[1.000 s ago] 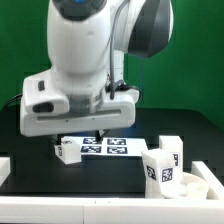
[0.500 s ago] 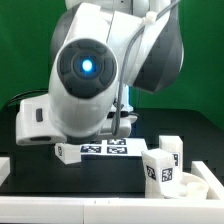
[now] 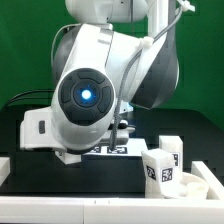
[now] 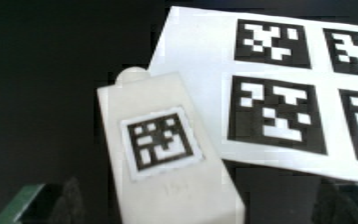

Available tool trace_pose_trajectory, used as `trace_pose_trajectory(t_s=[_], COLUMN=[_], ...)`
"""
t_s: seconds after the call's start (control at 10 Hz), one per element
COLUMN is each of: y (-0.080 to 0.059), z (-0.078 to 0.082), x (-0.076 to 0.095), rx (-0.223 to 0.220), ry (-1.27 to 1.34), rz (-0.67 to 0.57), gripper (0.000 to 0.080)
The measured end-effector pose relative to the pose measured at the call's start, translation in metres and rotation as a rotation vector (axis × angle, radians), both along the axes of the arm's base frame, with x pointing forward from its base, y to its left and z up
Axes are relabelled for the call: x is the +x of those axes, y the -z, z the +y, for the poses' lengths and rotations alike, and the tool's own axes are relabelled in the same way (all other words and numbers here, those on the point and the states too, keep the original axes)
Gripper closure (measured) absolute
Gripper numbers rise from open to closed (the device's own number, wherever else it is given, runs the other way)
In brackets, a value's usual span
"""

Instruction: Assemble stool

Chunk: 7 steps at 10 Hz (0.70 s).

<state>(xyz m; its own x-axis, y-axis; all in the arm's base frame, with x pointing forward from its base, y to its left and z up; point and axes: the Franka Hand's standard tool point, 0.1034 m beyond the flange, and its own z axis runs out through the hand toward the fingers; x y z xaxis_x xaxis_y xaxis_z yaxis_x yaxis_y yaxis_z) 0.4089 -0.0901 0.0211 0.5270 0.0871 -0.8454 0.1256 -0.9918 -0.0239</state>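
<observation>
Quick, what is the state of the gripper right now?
Gripper: jaws open wide, holding nothing; a white stool leg lies below them.

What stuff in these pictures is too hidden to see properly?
- Exterior view: the arm hides most of the marker board.
- The white part at the exterior view's right edge is cut off; I cannot tell which piece.
- Wrist view: the leg runs off the picture's edge.
- Wrist view: the gripper shows only as dim, dark fingertips.

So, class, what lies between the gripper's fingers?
A stool leg, tag up, beside the marker board. The wrist view shows it in the open gripper gap, not gripped.
</observation>
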Motion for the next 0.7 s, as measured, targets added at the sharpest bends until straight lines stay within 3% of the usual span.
trace_pose_trajectory(t_s=[0.2, 0.4, 0.5, 0.6, 0.7], y=[0.0125, 0.0158, 0.0159, 0.0159, 0.0159], z=[-0.0001, -0.0027, -0.0028, -0.0029, -0.0031], x=[-0.0161, -0.0163, -0.0165, -0.0165, -0.0165], rx=[0.001, 0.002, 0.002, 0.002, 0.002], ry=[-0.005, -0.007, -0.007, -0.006, -0.006], rz=[-0.006, -0.025, -0.025, -0.025, -0.025], gripper=[0.0150, 0.0150, 0.0278, 0.0278, 0.0414])
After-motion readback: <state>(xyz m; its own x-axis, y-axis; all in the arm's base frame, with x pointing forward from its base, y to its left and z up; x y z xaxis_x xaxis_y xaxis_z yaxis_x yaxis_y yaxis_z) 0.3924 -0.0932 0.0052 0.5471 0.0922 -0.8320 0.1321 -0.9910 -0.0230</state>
